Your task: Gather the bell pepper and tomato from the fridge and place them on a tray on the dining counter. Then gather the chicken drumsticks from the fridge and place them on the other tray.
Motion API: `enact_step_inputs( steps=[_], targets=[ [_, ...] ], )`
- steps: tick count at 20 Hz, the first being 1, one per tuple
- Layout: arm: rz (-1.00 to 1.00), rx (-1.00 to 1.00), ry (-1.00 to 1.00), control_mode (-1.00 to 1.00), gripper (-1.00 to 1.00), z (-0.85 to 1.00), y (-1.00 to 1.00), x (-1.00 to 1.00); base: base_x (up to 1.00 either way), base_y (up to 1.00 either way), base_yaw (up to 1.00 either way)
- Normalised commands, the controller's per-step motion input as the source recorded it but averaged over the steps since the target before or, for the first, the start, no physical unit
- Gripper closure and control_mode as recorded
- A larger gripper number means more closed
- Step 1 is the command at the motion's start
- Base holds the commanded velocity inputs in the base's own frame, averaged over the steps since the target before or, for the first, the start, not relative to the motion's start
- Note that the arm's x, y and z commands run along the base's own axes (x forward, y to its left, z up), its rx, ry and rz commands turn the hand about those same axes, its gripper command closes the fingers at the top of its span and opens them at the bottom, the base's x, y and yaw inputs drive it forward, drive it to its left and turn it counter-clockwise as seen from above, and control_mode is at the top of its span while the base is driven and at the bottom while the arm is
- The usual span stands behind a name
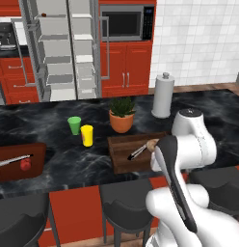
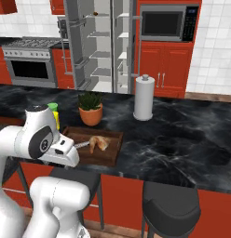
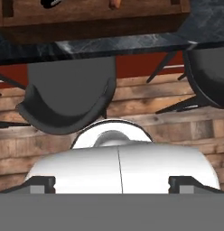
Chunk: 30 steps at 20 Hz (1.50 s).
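Jaws spread wide, gripping nothing; the gripper points down at a dark round stool. The long black marble dining counter carries a dark brown raised-rim tray holding a pale tan drumstick. Left of it, a flat reddish-brown tray holds a red tomato. Behind the counter, the tall grey steel fridge stands open.

The white arm is folded back close over its own base, elbow raised, and its hand points straight down, fingers spread wide, holding nothing.
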Motion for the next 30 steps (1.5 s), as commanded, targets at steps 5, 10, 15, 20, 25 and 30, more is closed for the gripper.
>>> enact_step_inputs(
  steps=[5, 10, 15, 20, 25, 30],
  targets=[
    [-0.07, 0.0, -0.05, -1.0, -1.0, 0.0, 0.01, -0.49, 0.0, 0.0, 0.0],
    [0.0, 0.0, -0.01, -1.0, -1.0, 0.0, 0.0, -0.01, 0.0, 0.0, 0.0],
    [0.0, 0.0, -0.12, 1.0, -1.0, 0.0, 0.01, -0.32, -0.34, 0.07, 0.0],
    [0.0, 0.0, 0.0, 1.0, -1.0, 0.0, 0.0, 0.0, -0.93, 0.51, 0.01],
    [0.0, 0.0, 0.0, 1.0, -1.0, 0.0, 0.0, 0.0, -0.63, 0.97, -0.07],
    [0.0, 0.0, 0.0, 1.0, -1.0, 0.0, 0.0, 0.0, -0.29, 1.0, -0.15]
  ],
)
